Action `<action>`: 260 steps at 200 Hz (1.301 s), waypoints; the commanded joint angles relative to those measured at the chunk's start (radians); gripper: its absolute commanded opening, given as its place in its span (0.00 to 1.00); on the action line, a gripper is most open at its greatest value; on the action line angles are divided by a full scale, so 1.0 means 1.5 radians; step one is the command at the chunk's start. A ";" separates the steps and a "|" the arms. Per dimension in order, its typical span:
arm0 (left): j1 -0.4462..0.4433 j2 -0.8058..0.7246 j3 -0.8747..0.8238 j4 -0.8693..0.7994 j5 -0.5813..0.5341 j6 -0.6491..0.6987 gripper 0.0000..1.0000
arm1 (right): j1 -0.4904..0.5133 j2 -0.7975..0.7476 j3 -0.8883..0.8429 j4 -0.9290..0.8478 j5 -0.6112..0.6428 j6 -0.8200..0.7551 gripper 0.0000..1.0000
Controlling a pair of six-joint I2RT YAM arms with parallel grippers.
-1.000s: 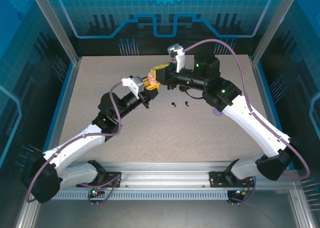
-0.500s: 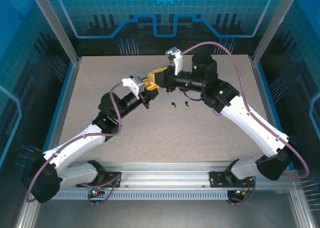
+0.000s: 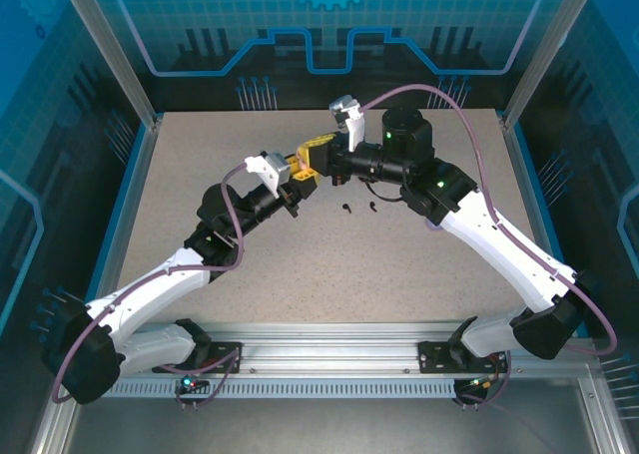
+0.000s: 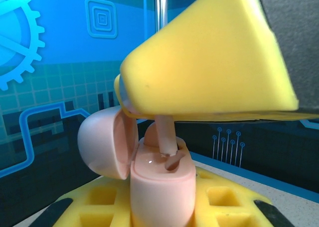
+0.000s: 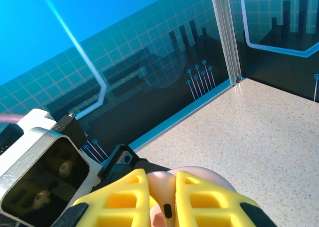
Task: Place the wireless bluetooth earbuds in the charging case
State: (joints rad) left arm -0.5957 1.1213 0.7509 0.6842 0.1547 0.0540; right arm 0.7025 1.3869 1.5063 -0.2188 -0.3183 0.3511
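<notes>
Earbud (image 4: 167,137), pale pink, pinched in R gripper (image 5: 162,187), stem at case (image 4: 162,184) socket; L gripper (image 3: 298,180) clamps case, lid (image 4: 102,144) open. Prob. light, hard, slick: grip bulb end, gentle squeeze, seat straight.

1 pink charging case (image 4: 162,187), lid (image 4: 104,142) open leftward; pink earbud (image 4: 167,137) upright at its top; left gripper's fingers (image 4: 94,204) flanking its base; right gripper's finger (image 4: 209,62) above.

Near tabletop (image 3: 329,274) free, black earbuds (image 3: 347,210) — centre
</notes>
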 commanded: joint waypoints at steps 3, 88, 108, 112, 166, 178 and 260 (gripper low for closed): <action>-0.006 -0.010 0.023 0.021 -0.005 0.015 0.00 | 0.009 -0.016 -0.011 -0.017 -0.003 -0.023 0.15; -0.005 -0.010 0.023 0.022 -0.009 0.016 0.00 | 0.010 -0.027 -0.026 -0.019 -0.002 -0.041 0.14; -0.005 -0.011 0.023 0.022 -0.009 0.015 0.00 | 0.011 -0.022 -0.020 -0.022 -0.010 -0.041 0.14; -0.005 -0.011 0.022 0.021 -0.009 0.015 0.00 | 0.011 -0.020 -0.017 -0.024 -0.011 -0.042 0.14; -0.005 -0.012 0.023 0.020 -0.011 0.014 0.00 | 0.021 0.005 0.011 -0.061 -0.021 -0.062 0.14; -0.005 -0.013 0.022 0.020 -0.011 0.015 0.00 | 0.022 0.009 0.012 -0.068 -0.019 -0.064 0.13; -0.005 -0.021 0.021 0.019 -0.008 0.015 0.00 | 0.016 -0.003 -0.004 -0.051 0.047 -0.051 0.13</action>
State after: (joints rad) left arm -0.5987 1.1213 0.7509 0.6479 0.1509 0.0589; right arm 0.7258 1.3853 1.5074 -0.2615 -0.2878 0.2684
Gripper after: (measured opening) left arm 0.226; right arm 0.127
